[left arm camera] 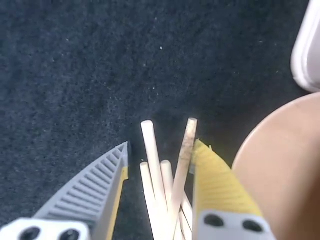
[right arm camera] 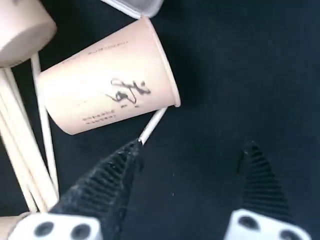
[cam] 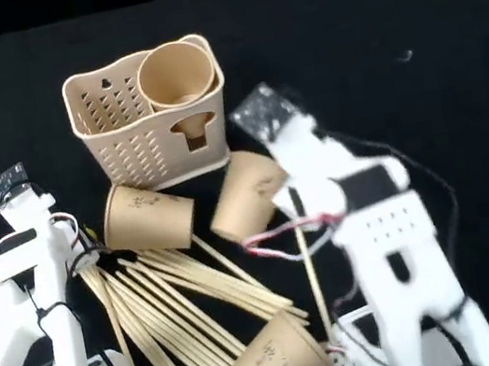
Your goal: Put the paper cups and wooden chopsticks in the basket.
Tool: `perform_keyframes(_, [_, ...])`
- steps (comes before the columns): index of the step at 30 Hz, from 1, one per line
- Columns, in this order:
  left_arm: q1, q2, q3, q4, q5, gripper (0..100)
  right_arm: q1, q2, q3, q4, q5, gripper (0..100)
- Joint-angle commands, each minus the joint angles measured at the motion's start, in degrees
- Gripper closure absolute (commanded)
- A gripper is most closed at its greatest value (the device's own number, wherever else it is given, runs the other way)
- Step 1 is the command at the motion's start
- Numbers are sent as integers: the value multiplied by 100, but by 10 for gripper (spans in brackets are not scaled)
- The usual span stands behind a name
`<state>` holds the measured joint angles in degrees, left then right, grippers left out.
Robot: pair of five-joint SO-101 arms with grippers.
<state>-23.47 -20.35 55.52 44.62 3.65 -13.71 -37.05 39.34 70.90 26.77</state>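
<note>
Inside the spread left gripper (left arm camera: pixel 161 145), chopstick ends (left arm camera: pixel 151 150), paper cup (left arm camera: pixel 280 175) alongside

Black cloth bench (cam: pixel 386 16). Beige plastic basket (cam: pixel 125 152), walls patterned with rows of slanted slots. Tan paper cups (cam: pixel 148 217), plain brown inside; those lying on their sides bear a dark brush-like mark and fine dark print. Pale, unpainted wooden chopsticks (cam: pixel 181 308). Left tool (left arm camera: pixel 161 145): one grey ribbed finger, one yellow. Right tool (right arm camera: pixel 192 145): both fingers black, ribbed. White arm shells (cam: pixel 386 234); red and white wires (cam: pixel 281 230).
</note>
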Motion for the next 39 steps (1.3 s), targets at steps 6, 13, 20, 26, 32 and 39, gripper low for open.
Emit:
perform_keyframes(6, [-57,-185,-66,-44,0,795,519,1165,-716,-1697,-976,687])
perform_keyframes(13, [-57,-185,-66,-53,0,795,624,2308,-391,-3596,-1873,691])
perform_keyframes(20, [-57,-185,-66,-53,0,795,466,3380,-356,-4264,-2040,691])
perform_keyframes(26, [-57,-185,-66,-53,0,795,220,3064,-312,-2927,-1407,688])
perform_keyframes(32, [-57,-185,-75,-53,0,795,211,2299,-31,-1978,-501,688])
perform_keyframes(39, [-57,-185,-75,-53,0,795,-26,391,1473,-1934,-44,688])
